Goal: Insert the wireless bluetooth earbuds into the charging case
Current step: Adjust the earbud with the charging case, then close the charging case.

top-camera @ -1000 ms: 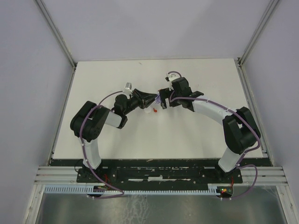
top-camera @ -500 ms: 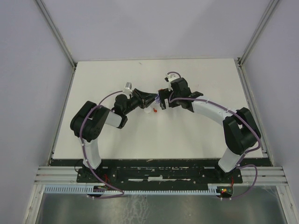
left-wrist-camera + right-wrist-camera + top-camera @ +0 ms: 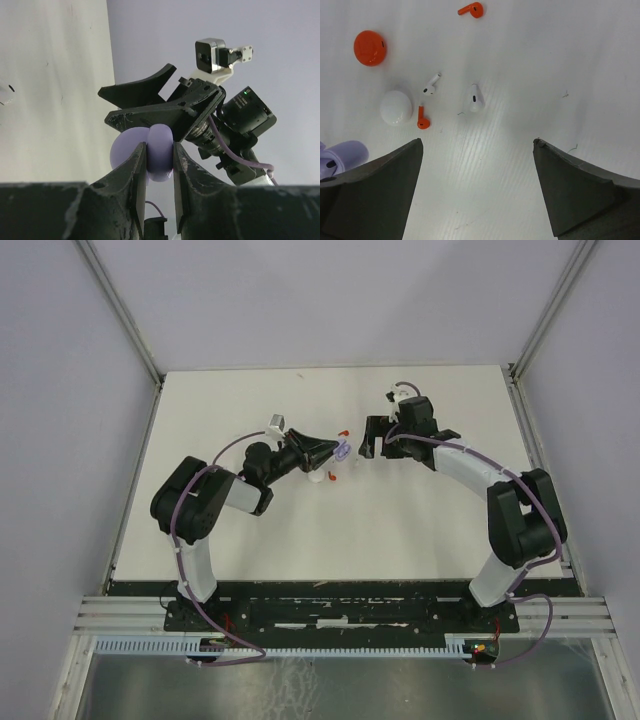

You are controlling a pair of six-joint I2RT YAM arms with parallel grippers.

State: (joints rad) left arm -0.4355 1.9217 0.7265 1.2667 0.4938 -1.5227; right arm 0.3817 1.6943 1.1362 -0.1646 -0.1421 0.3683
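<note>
My left gripper [image 3: 160, 159] is shut on the lavender charging case [image 3: 161, 150] and holds it above the table with its lid [image 3: 125, 150] open; it also shows in the top view [image 3: 342, 451]. My right gripper [image 3: 478, 145] is open and empty, just right of the case [image 3: 340, 155]. On the table below it lie two white earbuds [image 3: 476, 97] [image 3: 432, 85] and two red earbuds [image 3: 422, 120] [image 3: 472, 9]. I cannot make out any lavender earbuds on their own.
A red round disc [image 3: 370, 48] and a white round disc [image 3: 396, 107] lie on the white table [image 3: 530, 60] beside the earbuds. The right arm's gripper [image 3: 150, 100] and its camera [image 3: 210, 55] hang close beyond the held case. Grey walls enclose the table.
My right gripper has drawn back from the lavender case, moving right and toward the far side. The left gripper still holds the case in the same place.
</note>
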